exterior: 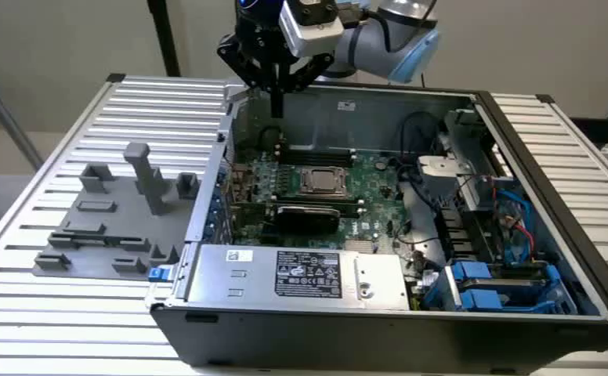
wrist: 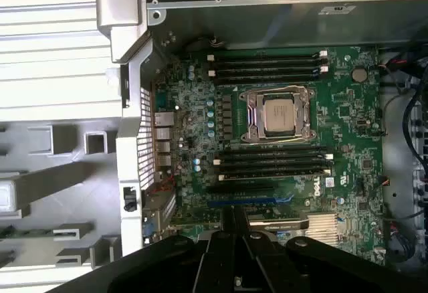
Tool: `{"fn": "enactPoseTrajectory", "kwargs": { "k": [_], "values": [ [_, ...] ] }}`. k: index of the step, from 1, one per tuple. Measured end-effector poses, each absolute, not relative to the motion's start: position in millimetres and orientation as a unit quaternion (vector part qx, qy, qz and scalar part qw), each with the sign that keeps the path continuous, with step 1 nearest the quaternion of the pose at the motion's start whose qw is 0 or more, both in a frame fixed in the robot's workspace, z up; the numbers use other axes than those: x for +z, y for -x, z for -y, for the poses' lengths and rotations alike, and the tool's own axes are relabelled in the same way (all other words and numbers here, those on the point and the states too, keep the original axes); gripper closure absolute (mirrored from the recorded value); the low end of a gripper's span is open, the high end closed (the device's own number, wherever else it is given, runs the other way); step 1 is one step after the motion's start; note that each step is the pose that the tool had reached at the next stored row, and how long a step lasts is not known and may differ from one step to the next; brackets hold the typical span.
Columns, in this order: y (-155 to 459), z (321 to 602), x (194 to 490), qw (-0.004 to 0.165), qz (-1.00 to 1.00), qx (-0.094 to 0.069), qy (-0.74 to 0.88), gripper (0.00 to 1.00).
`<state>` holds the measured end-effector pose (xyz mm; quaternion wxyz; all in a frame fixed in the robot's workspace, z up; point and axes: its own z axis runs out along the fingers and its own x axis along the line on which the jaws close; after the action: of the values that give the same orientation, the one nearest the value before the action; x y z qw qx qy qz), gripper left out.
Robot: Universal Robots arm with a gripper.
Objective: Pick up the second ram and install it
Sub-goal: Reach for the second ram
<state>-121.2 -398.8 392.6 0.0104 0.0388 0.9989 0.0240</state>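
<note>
The pincer (exterior: 278, 110) hangs at the top centre of the exterior view, over the far wall of the open computer case (exterior: 555, 157). Its fingers are pressed together and point straight down. In the wrist view the pincer (wrist: 235, 216) is just as tightly closed above the motherboard (wrist: 348, 106), and nothing shows between its fingers.

The grey holder (exterior: 95, 227) sits on the slatted worktop (exterior: 32, 313) at the middle left of the exterior view, just outside the case. In the wrist view a thin greenish strip lies in one of the holder's (wrist: 60, 179) slots, cut off by the picture's edge. I take that strip to be the second ram (wrist: 12, 231), though too little of it shows to be sure. It is well apart from the pincer.

Inside the case, dark memory slots (wrist: 267, 69) run on both long sides of the silver CPU socket (wrist: 279, 116). Whether any of them already carries a stick I cannot tell.

By my judgement the stick is very light and stiff along its length, but thin and easily damaged. The small chips on its faces and the contact edge should not be pinched or scraped. The safest hold looks to be across its thickness, near the middle of the long upper edge, so it hangs level and does not pivot. The flat faces are smooth, so a narrow, square grip matters more than force.
</note>
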Motion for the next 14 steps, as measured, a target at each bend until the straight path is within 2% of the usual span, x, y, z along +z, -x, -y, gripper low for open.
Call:
{"fn": "enactPoseTrajectory", "kwargs": {
  "k": [14],
  "values": [
    [128.3, 401.2, 392.6, 0.010, -0.999, 0.024, -0.040, 0.89]
  ]
}}
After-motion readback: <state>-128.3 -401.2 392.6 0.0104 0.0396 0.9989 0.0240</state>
